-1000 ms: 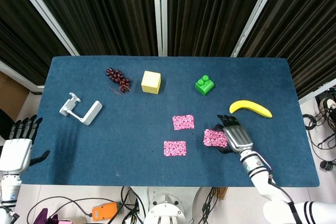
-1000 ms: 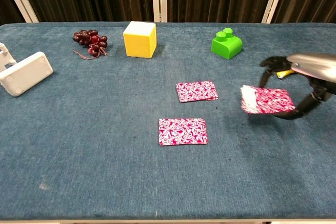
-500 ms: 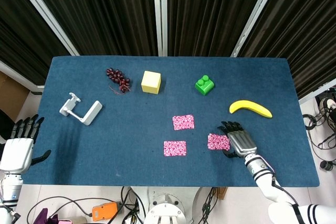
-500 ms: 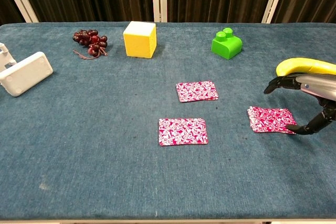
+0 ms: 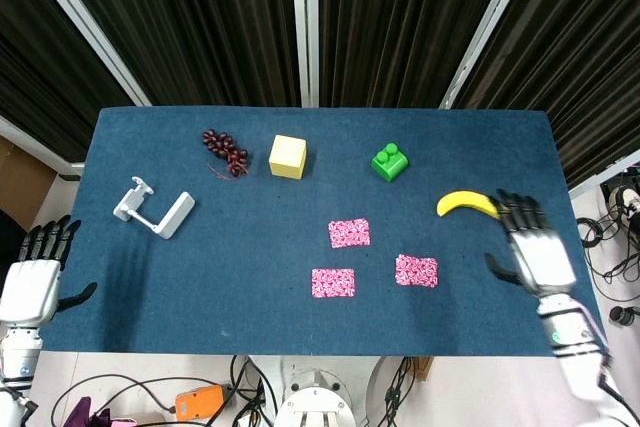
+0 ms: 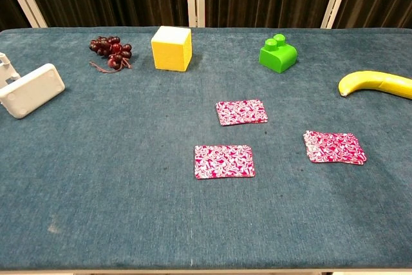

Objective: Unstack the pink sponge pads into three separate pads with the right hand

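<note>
Since half a second ago the right hand (image 5: 530, 247) has let go of the third pink sponge pad (image 5: 416, 270) and drawn back toward the table's right edge; it now hovers with fingers spread and nothing in it, its fingertips over the near end of the banana (image 5: 470, 206). In the chest view the hand is gone from the frame, while the pad (image 6: 333, 147) lies flat on the blue table (image 6: 116, 178).

All three pads now lie apart. One pad (image 5: 349, 233) sits toward the middle of the table, another pad (image 5: 333, 282) lies nearer the front edge and slightly left, and the released one lies to their right, roughly level with the front pad. Blue cloth shows between each pair, with none touching.

Open cloth stretches across the front left of the table, from the pads toward the white clamp-like holder (image 5: 153, 209) near the left edge. Along the far side stand the dark grapes (image 5: 225, 151), the yellow cube (image 5: 288, 156) and the green brick (image 5: 391, 162), well apart from the pads. A clear strip also runs between the released pad and the right hand.

The left hand (image 5: 30, 282) stays off the table beyond its front left corner, fingers extended and apart, holding nothing.
</note>
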{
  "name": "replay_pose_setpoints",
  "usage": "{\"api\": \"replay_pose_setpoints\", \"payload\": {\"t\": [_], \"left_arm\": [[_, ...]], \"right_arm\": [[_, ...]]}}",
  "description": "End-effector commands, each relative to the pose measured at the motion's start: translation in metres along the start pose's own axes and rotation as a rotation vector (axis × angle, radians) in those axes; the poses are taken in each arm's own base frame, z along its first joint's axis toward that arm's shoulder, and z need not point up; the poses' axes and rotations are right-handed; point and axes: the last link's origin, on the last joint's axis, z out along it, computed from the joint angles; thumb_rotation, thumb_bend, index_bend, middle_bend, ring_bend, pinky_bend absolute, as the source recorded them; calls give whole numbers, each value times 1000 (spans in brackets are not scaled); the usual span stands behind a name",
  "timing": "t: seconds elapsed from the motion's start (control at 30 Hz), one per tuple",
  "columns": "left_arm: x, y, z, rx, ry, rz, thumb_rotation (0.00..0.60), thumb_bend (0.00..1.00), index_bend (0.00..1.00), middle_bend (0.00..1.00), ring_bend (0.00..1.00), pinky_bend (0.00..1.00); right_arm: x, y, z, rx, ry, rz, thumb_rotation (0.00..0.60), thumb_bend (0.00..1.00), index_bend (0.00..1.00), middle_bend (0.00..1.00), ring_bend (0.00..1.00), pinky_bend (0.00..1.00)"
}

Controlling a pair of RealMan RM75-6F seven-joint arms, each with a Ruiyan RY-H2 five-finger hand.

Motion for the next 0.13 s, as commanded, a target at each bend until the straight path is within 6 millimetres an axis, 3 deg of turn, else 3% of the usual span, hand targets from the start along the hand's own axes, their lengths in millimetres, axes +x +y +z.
{"api": "replay_pose_setpoints", "payload": {"t": [0.03,0.13], "left_arm": [[-1,0,0,4,-2,-6,600,122,0,0,0,0],[-2,1,0,6,-2,-7,600,122,0,0,0,0]], "right_arm": [[18,23,-40,-66,54,-2,600,497,0,39,0,0],[18,30,-54,-83,71,19,600,496,0,35,0,0]]}}
